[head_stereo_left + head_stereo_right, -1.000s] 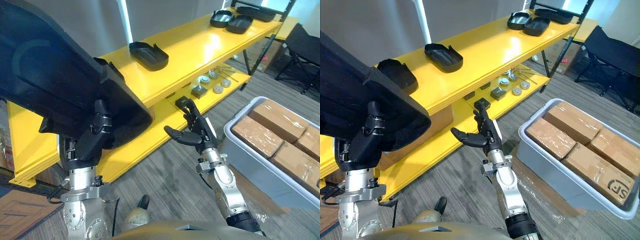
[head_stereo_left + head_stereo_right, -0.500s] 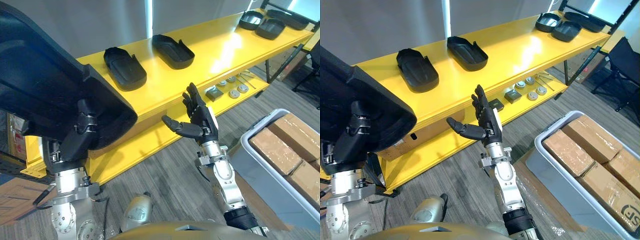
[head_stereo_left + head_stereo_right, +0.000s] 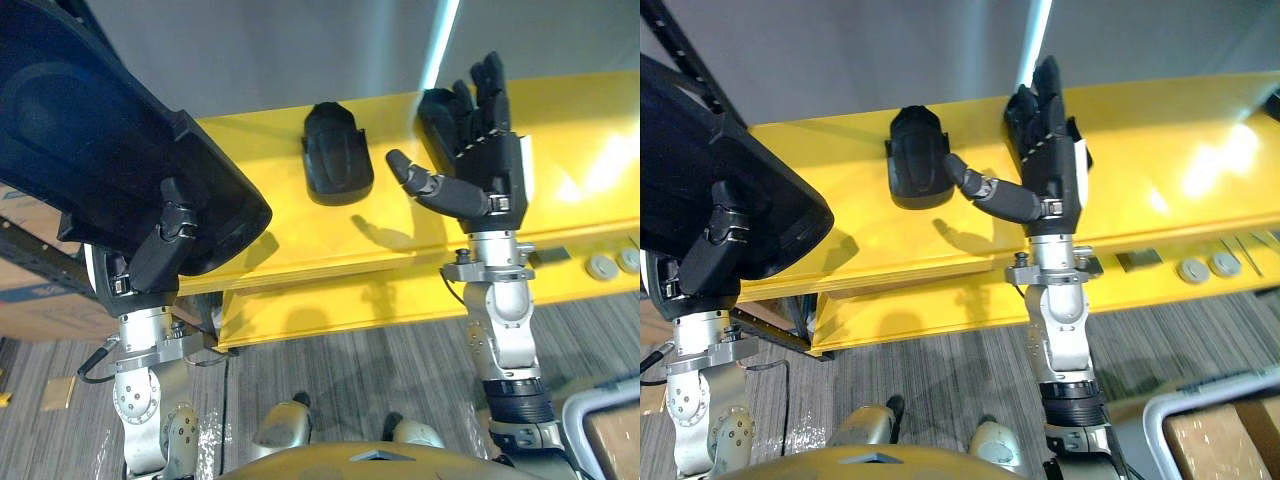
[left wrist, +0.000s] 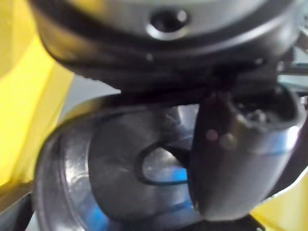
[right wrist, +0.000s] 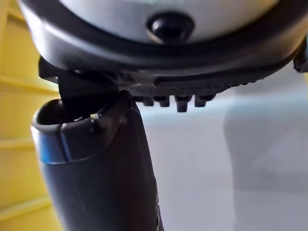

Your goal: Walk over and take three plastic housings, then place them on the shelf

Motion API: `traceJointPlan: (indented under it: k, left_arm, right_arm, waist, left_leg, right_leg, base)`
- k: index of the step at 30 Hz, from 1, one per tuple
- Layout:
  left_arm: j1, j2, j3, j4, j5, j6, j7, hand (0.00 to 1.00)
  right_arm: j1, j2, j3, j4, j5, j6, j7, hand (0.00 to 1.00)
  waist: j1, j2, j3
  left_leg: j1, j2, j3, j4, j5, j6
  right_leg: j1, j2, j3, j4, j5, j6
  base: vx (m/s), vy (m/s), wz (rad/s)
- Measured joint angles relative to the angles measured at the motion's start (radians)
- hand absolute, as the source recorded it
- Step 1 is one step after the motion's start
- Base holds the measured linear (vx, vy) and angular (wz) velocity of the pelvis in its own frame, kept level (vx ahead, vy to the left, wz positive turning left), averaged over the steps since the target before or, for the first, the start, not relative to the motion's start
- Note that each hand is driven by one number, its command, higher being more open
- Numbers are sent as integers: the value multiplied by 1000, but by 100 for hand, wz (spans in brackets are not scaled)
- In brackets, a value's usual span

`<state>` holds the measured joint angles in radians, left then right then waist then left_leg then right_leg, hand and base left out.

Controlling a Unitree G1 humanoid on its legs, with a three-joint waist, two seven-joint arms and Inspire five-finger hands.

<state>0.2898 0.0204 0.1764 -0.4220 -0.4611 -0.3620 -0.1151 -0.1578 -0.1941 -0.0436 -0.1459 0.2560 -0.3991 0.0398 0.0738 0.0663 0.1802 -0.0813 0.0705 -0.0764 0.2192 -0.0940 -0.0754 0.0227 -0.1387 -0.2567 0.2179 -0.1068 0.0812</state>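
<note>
Black housing in the left hand, by the shelf's left end.
That hand grips its rim; bare shelf top lies ahead to its right, beside a second housing. The right hand is spread wide, empty.

Black housing occupies shelf middle; bare surface either side, seemingly passable.

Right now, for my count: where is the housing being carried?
The carried housing is at the left eye view's left, in the left hand, before the yellow shelf, left of the shelved housing.
</note>
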Motion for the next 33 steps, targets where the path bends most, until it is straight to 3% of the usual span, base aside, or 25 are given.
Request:
traceJointPlan:
  k: [5,12,13,14,15,16,17,18,19,20,21,22,23,24,25,26,27,28,30,33]
  left_arm:
    - [7,-7,-72,-9,2,18,-14,0]
    - [72,-9,-106,-18,17,28,17,0]
    - [71,-11,-106,-18,23,28,18,0]
    - [68,-8,-107,-17,40,28,15,0]
    - [69,-6,-114,-15,53,28,12,0]
    - [68,-7,-121,-15,58,28,13,0]
    - [68,-9,-136,-14,76,29,12,0]
    - [68,-8,-143,-12,86,29,8,0]
    - [68,-9,-156,-11,98,36,-12,0]
    - [60,1,-161,-9,111,40,-38,0]
    - [54,18,-159,-8,116,42,-49,0]
    - [52,40,-157,-11,120,46,-60,0]
    - [54,52,-143,-11,132,65,-71,0]
    - [53,57,-133,-11,137,73,-79,0]
    - [52,63,-113,-11,136,81,-101,0]
    - [44,87,-102,-11,139,95,-108,0]
    - [30,99,-102,-10,140,108,-108,0]
    - [-15,121,-107,-1,141,136,-110,0]
    - [-122,158,-139,54,158,174,-108,0]
    - [-177,182,-213,75,193,212,-108,0]
  right_arm:
    - [59,55,16,-55,-24,0,-1,100]
    - [153,84,19,-66,7,19,33,100]
    - [154,84,17,-67,12,19,41,100]
    - [154,85,16,-67,42,19,52,100]
    - [154,85,15,-67,70,19,54,100]
    - [153,85,15,-67,76,16,53,100]
    - [151,84,18,-67,86,5,53,100]
    - [152,84,18,-67,90,-1,53,100]
    - [154,83,18,-66,109,-12,51,100]
    - [156,87,18,-58,106,-32,39,100]
    - [163,108,24,-53,106,-31,29,100]
    - [183,126,42,-53,102,-31,13,100]
    - [199,127,74,-43,103,-28,15,100]
    - [203,128,87,-40,104,-27,21,100]
    - [203,130,106,-40,100,-27,41,100]
    - [201,126,108,-43,65,-28,58,100]
    - [200,121,108,-47,58,-28,64,100]
    - [193,113,104,-49,42,-28,69,100]
    - [154,99,88,-49,25,-26,70,100]
    - [132,54,40,-49,27,-18,79,100]
  waist:
    - [6,-15,2]
    - [0,-34,9]
    - [-7,-40,15]
    - [-24,-34,19]
    - [-38,-42,25]
    - [-41,-45,26]
    - [-50,-45,27]
    - [-53,-42,25]
    - [-53,-27,17]
    - [-51,-12,8]
    - [-47,-42,17]
    - [-42,-56,22]
    - [-30,-53,23]
    - [-22,-51,21]
    - [-23,-48,21]
    - [-27,-55,16]
    - [-28,-59,14]
    - [-33,-66,10]
    - [-56,-72,4]
    - [-81,-54,4]
  left_leg:
    - [58,-18,17,-103,52,2]
    - [7,-32,24,13,6,6]
    - [-9,-28,28,37,-17,21]
    - [-48,5,48,111,-35,41]
    - [-71,48,54,149,-35,38]
    - [-73,68,56,155,-31,30]
    - [-69,98,58,146,-24,14]
    - [-62,109,59,134,-18,5]
    - [-27,124,63,86,11,-33]
    - [11,95,77,27,-12,-113]
    - [21,56,103,28,-5,-99]
    - [18,21,117,38,-27,-70]
    - [21,21,138,41,-45,-43]
    - [21,24,153,35,-46,-31]
    - [28,29,164,15,-41,-14]
    - [40,27,154,-10,-23,4]
    - [41,26,146,-16,-17,3]
    - [38,18,130,-25,-1,2]
    - [22,-10,104,-39,21,8]
    - [17,-13,73,-72,50,3]
  right_leg:
    - [39,-18,-14,-35,-1,-1]
    - [53,-38,-10,-48,-1,1]
    - [51,-45,-18,-48,0,3]
    - [47,-55,-32,-35,0,3]
    - [42,-77,-38,-21,0,4]
    - [37,-93,-35,-13,0,14]
    - [26,-132,-24,7,-2,50]
    - [20,-149,-17,12,-5,64]
    - [14,-180,-2,14,5,102]
    - [17,-220,22,2,25,137]
    - [24,-256,38,-13,39,123]
    - [29,-286,40,-47,107,91]
    - [20,-286,20,-67,202,60]
    - [14,-280,-2,-73,238,32]
    - [-3,-252,-14,-34,212,38]
    - [5,-199,-1,-33,163,72]
    - [14,-169,11,-49,142,82]
    - [38,-123,18,-101,119,71]
    - [56,-118,55,-131,126,67]
    - [53,-108,92,-121,125,66]
  base:
    - [69,-1,18]
    - [-35,42,-1]
    - [-124,94,22]
    - [-143,138,31]
    - [-120,142,25]
    - [-106,236,10]
    - [-83,264,0]
    - [-63,412,-7]
    - [-14,510,-14]
    - [6,526,-21]
    - [2,495,-23]
    - [-49,433,-32]
    - [-76,418,-37]
    - [-92,375,-36]
    - [9,283,-19]
    - [31,201,-4]
    - [101,116,21]
    - [58,45,28]
    - [78,75,48]
    - [29,43,39]
